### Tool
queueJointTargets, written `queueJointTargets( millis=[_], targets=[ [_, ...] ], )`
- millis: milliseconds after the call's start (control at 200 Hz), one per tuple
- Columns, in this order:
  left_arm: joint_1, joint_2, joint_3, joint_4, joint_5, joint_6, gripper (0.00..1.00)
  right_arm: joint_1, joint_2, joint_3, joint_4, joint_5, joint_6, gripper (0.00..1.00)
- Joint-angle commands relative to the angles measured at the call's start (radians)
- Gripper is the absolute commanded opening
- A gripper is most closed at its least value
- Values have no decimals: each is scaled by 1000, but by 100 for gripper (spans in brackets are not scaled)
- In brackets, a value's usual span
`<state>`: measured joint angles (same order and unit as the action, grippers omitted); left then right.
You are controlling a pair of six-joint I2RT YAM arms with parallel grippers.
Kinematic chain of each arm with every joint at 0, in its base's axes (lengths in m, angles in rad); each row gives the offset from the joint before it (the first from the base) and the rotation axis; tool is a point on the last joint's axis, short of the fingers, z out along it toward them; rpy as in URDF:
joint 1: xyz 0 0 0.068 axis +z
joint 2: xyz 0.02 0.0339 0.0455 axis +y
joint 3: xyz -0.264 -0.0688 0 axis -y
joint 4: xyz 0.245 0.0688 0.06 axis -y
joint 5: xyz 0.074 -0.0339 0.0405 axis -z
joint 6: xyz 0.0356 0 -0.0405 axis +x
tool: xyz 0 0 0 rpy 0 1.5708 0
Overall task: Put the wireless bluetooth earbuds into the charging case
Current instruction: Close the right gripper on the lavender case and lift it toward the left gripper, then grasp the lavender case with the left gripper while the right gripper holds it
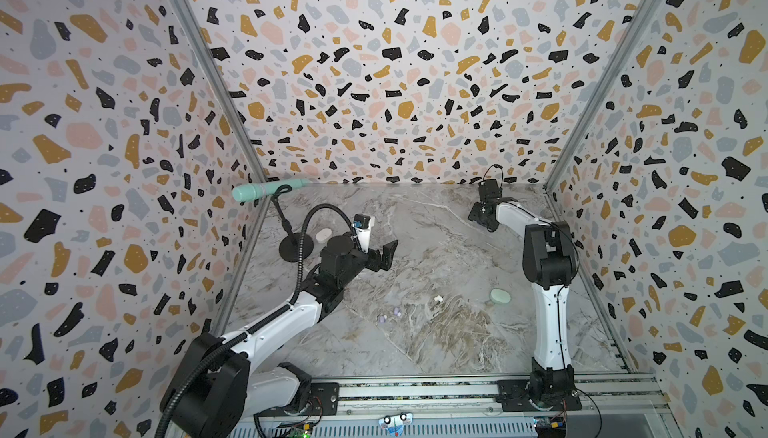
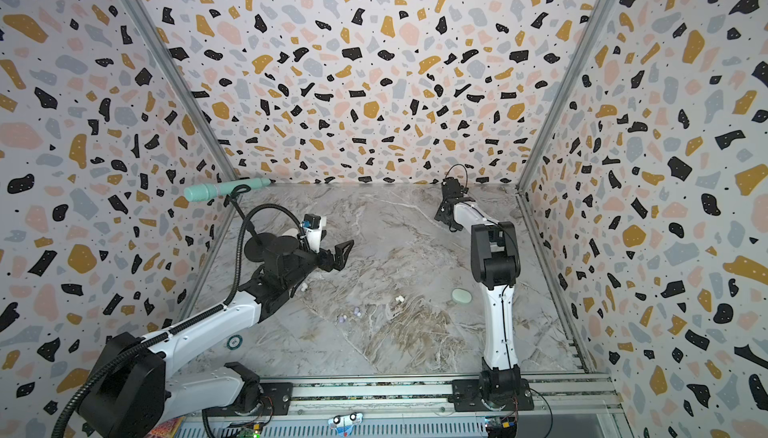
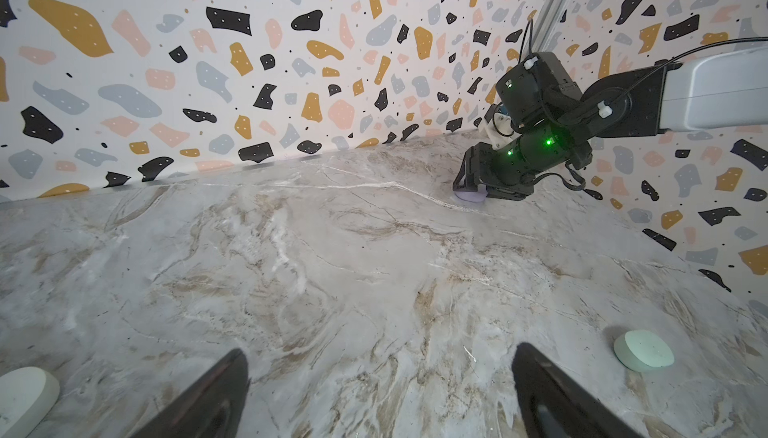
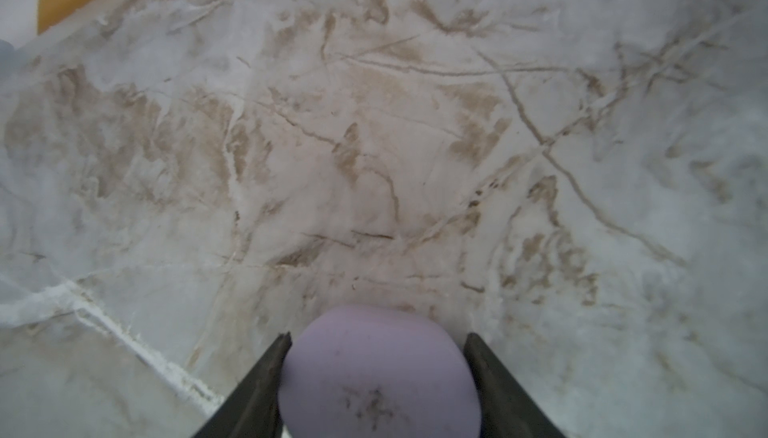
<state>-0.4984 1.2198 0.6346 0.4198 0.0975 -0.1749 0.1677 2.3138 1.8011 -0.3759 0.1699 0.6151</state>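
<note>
right gripper (image 4: 378, 334): down near the table's far right corner, jaws pressed against both flanks of the lavender charging case (image 4: 378, 373). the case lies flat on the table (image 4: 374, 144) and looks shut.
left gripper (image 1: 385, 254): jaws spread wide, nothing between them. it hovers over the left half of the table, clear of everything.
earbuds: loose on the table, about mid-width, nearer the near edge than the far. two lavender earbuds (image 1: 397, 312) lie close together. one cream earbud (image 1: 437, 299) sits a little toward the right edge from them. in a top view another white earbud (image 2: 304, 287) shows just beside the left arm.
other cases: mint case (image 1: 500, 296) near the right edge, next to the right arm. white case (image 1: 323, 235) near the left edge, beyond the left gripper. both look shut.
handling, earbuds: likely very light, hard, smooth and rounded, so apt to roll or squirt out of a pinch. best taken across the widest part of the body, fingertips only, gentle squeeze, straight from above.
handling, case: a stiff, smooth pebble, probably slippery. hold it by the lower shell's flanks, as here, leaving the lid free to lift.
step, as judged: securing the lavender charging case. it is well apart from the lavender earbuds, so it probably needs bringing toward them and opening.
</note>
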Motion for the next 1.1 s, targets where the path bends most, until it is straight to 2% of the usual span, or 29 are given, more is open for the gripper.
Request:
queueJointTargets(
  millis=[0,195,355,781,1096],
  targets=[
    [7,-8,8,47,28,21,100,3,-76,-37,-29,-25,-20,61],
    [6,-10,22,22,99,55,100,24,-232,-177,0,-88,-57,61],
    [3,2,39,-19,156,88,100,52,-407,-336,28,-201,-85,60],
    [-72,80,173,-306,318,386,100,226,-861,-697,95,-564,-116,60],
    [-151,86,146,-329,337,525,100,351,-1036,-848,171,-776,-14,60]
  ],
)
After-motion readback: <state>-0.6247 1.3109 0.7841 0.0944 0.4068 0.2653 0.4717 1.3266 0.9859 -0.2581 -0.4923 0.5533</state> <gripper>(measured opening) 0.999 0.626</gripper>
